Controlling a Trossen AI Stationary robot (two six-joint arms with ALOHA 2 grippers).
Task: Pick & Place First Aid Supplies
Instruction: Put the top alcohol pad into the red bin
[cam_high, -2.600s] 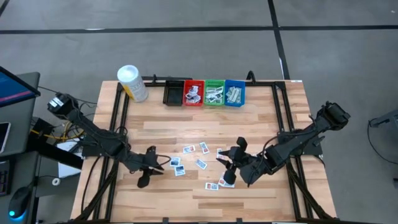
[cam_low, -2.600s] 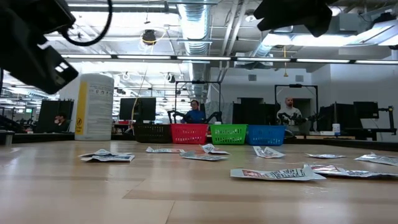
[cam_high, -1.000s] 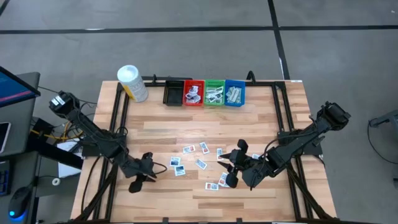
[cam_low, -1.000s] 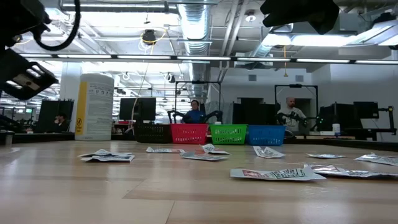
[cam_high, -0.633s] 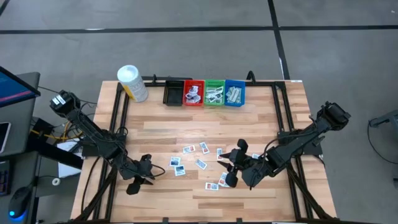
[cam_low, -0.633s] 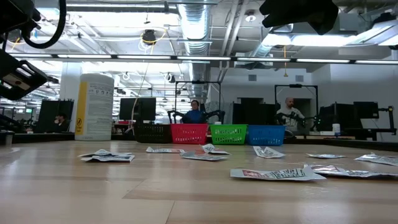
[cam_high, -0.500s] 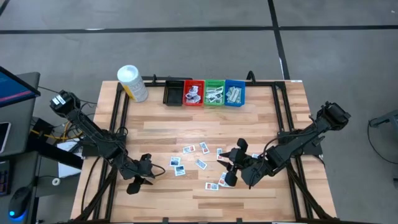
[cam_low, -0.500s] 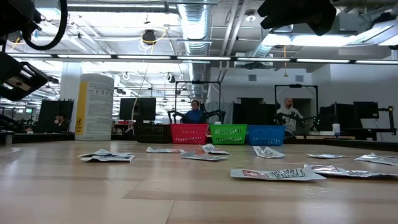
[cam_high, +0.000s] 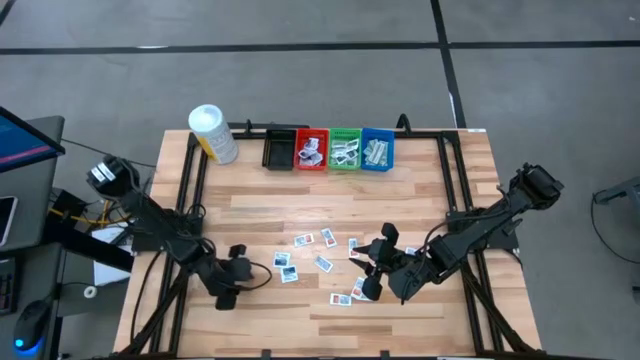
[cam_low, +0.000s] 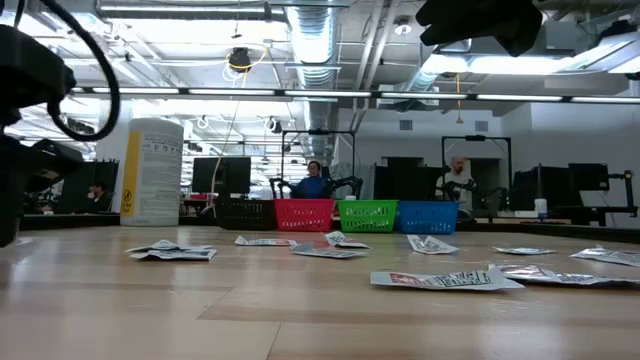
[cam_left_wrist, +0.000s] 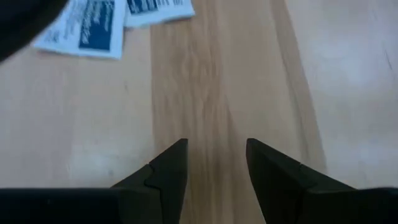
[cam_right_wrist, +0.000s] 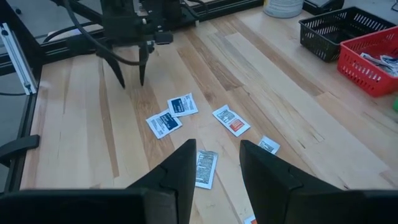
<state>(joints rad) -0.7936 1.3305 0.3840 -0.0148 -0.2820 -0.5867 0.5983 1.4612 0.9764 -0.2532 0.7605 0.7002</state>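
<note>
The left gripper, parted and empty, hangs over bare table near the packets. The right gripper, also parted and seemingly empty, hovers above the scatter, bins well apart.

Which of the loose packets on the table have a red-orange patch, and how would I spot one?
Start at the row of four bins along the far edge of the wooden table, then come toward the loose packets near the middle. One red-patch packet lies beside two packets with dark blue print. Like others there, it carries a red-orange block on white.
</note>
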